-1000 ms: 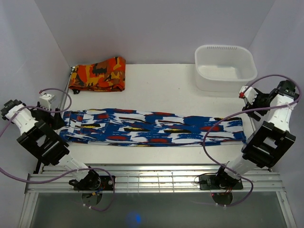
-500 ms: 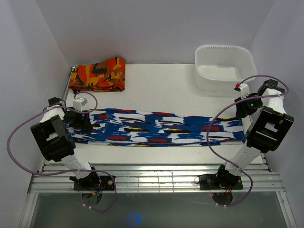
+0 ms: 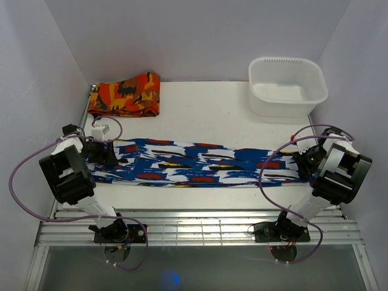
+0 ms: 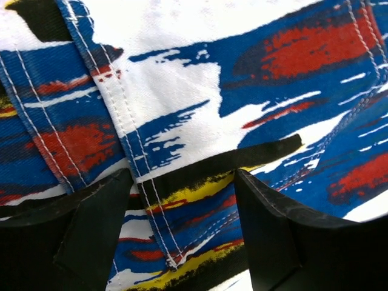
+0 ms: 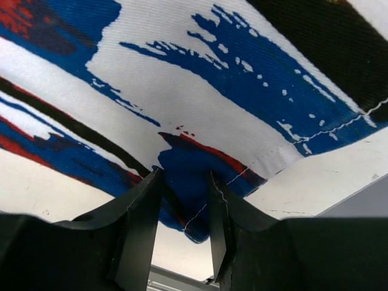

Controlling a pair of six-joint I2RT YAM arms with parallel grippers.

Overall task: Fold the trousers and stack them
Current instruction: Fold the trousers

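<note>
The trousers (image 3: 194, 162) lie flat in a long strip across the table, waistband at the left, leg hems at the right. My left gripper (image 3: 102, 155) is down on the waistband end. In the left wrist view it (image 4: 182, 182) stands open, wide apart, with the stitched corner of a patch pocket and flat printed cloth (image 4: 200, 91) between the fingers. My right gripper (image 3: 302, 162) is down on the hem end. Its jaws (image 5: 184, 179) are narrow but apart, astride the near hem corner (image 5: 194, 182), with bare table showing below the corner.
A folded orange-red-and-black cloth (image 3: 125, 95) lies at the back left. A white tub (image 3: 287, 85) stands at the back right. White walls close in on both sides. A metal rail (image 3: 194, 227) runs along the near table edge, behind the arm bases.
Both arms have swung in from the sides and dropped onto the two ends of the trousers. The right jaws have narrowed a lot, the left only slightly. The trousers have not moved.
</note>
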